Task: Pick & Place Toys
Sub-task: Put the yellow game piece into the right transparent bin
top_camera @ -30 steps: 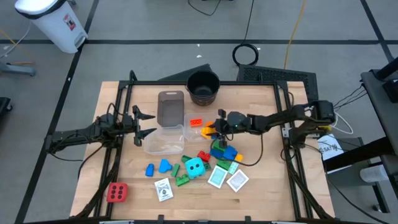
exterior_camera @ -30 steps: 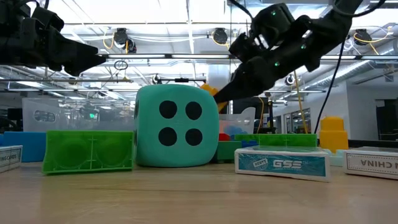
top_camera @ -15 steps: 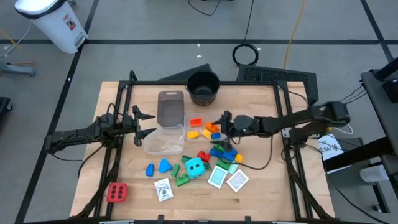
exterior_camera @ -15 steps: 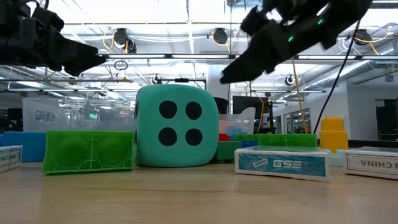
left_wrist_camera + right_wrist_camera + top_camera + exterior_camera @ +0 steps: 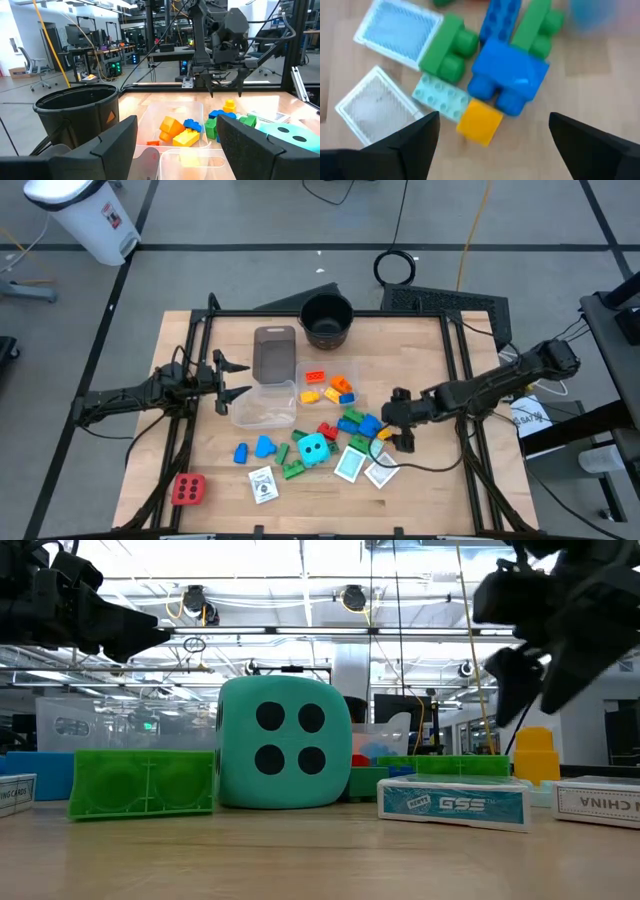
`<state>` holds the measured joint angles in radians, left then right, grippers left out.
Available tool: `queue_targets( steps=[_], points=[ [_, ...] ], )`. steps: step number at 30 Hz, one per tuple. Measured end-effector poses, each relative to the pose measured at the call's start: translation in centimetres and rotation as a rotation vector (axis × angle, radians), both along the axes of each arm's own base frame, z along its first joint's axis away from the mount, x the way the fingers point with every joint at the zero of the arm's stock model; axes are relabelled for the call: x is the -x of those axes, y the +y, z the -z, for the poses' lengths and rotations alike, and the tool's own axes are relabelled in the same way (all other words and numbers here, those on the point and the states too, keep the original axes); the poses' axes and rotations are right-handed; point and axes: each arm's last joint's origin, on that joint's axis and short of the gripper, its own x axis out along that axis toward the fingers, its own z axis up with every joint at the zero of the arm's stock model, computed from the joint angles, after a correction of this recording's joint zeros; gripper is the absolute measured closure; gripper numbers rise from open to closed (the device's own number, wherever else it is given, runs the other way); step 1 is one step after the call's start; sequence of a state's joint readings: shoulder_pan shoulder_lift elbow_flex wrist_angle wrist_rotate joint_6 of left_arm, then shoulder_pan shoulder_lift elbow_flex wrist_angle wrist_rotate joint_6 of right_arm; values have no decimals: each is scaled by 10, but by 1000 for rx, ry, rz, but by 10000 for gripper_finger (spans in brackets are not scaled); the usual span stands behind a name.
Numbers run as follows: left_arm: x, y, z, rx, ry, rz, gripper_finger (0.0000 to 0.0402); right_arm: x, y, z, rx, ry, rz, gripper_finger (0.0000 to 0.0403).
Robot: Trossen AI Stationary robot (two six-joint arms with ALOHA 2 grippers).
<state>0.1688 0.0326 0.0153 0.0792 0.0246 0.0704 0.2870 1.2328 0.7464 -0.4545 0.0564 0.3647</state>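
Several blocks (image 5: 507, 75) and two cards (image 5: 380, 107) crowd beneath the right claw (image 5: 492, 137), spread wide, empty.

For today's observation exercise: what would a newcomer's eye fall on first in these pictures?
The cyan dotted cube fills the low view, sitting mid-table among scattered building blocks. The right gripper hangs open over the blue, green and yellow blocks beside two cards. The left gripper waits open by the clear tub.
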Motion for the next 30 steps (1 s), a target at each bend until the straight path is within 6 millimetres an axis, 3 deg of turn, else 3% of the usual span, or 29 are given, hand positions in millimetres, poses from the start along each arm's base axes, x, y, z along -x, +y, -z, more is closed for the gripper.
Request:
queue_targets(
  steps=[7,14,25,30],
  points=[
    [0,0,0,0,-1,0,128,-10,10,19,2,50,-21,96],
    [0,0,0,0,0,0,128,-18,0,41,17,145,-3,148],
    [0,0,0,0,-1,0,128,-14,-18,35,17,183,69,291],
    [0,0,0,0,0,0,128,-2,-20,24,1,206,62,296]
  ],
)
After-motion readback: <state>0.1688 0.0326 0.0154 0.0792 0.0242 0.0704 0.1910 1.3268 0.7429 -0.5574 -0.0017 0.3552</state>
